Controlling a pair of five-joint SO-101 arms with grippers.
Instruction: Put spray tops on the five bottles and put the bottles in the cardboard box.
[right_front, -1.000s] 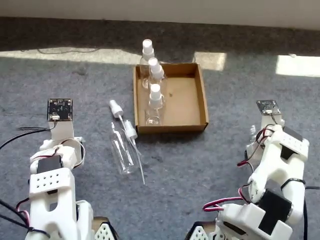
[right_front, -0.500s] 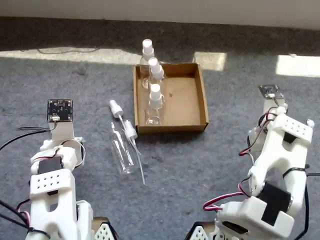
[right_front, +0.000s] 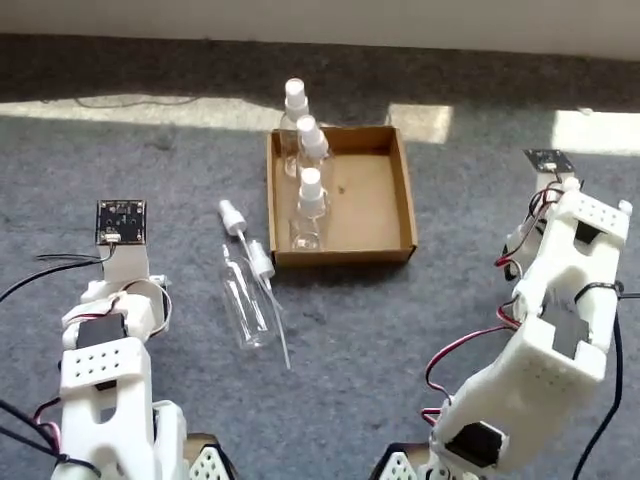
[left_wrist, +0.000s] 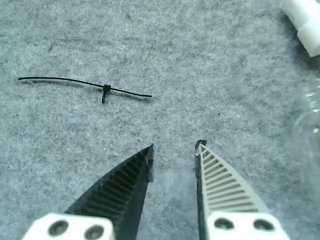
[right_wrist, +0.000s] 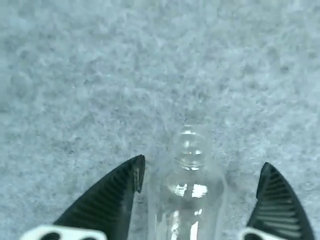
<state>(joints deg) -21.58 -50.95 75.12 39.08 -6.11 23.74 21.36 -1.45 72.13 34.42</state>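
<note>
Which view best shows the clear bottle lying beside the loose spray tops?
The high view: the clear bottle lies in full beside the spray tops. The left wrist view catches just its edge. The right wrist view frames another bottle.

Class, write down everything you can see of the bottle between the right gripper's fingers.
The bottle is clear, glossy plastic, with a round body narrowing at a shoulder to a short threaded neck. The neck is open, with no spray top on it, and the bottle looks empty. It shows against the grey carpet, between the open fingers of the right gripper. A gap shows on each side, so neither finger touches it. Its base is cut off, and I cannot tell whether it stands or lies.
</note>
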